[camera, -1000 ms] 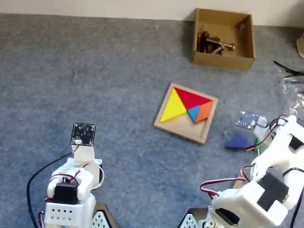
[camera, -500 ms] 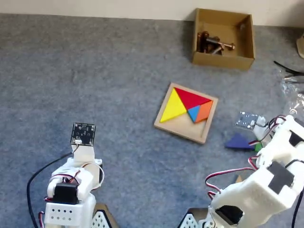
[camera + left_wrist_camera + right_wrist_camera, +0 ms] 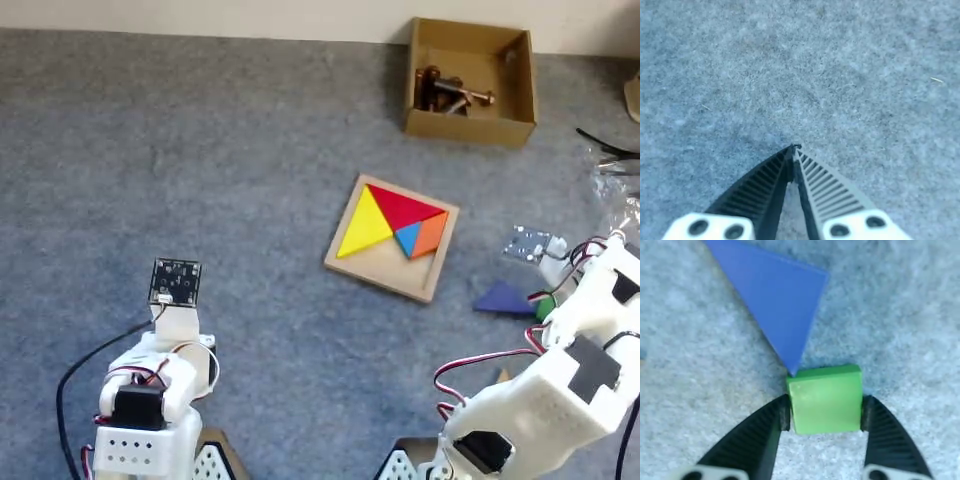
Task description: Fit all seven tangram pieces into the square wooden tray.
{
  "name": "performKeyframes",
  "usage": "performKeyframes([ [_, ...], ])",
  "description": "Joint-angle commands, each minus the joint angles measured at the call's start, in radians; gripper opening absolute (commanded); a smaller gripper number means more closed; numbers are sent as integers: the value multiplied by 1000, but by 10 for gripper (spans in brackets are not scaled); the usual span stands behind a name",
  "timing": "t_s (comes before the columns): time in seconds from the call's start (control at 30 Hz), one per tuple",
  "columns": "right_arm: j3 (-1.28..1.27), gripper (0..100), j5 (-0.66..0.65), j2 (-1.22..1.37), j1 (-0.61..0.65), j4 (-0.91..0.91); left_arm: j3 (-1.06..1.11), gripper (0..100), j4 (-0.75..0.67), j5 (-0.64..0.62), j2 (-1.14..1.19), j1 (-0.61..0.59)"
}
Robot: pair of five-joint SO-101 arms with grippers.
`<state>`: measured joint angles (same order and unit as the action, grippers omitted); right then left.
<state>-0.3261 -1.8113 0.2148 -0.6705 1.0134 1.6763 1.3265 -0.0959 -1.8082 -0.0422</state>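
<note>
Right gripper [image 3: 825, 412] pinches the green square [image 3: 825, 397] with just its tips. It may slip out when lifted, or bump the blue triangle [image 3: 775, 295] touching its corner.

The desk [image 3: 200, 150] is seen from high above; wrist views are taken close, facing down. The blue triangle [image 3: 503, 298] is shared.
</note>
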Motion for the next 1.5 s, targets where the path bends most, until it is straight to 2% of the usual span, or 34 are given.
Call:
performKeyframes([
  [0.0, 50, 217, 12, -16, 1, -5, 19, 5, -2, -8, -7, 16],
  [0.37, 48, 220, 12, -18, 16, -4, 19, 5, -2, -8, -7, 16],
  [0.47, 51, 220, 29, -19, 30, 54, 19, 5, -2, -8, -7, 16],
  [0.73, 104, 217, 359, -16, 108, 341, 19, 5, -2, -8, -7, 16],
  [0.9, 102, 217, 623, -13, 166, 374, 19, 5, -2, -8, -7, 16],
  [0.97, 102, 217, 672, -13, 176, 371, 19, 5, -2, -8, -7, 16],
  [1.1, 108, 217, 572, -18, 166, 378, 19, 5, -2, -8, -7, 16],
  [1.37, 110, 219, 210, -19, 117, 371, 19, 5, -2, -8, -7, 16],
  [1.47, 110, 219, 137, -19, 105, 377, 19, 5, -2, -8, -7, 16],
])
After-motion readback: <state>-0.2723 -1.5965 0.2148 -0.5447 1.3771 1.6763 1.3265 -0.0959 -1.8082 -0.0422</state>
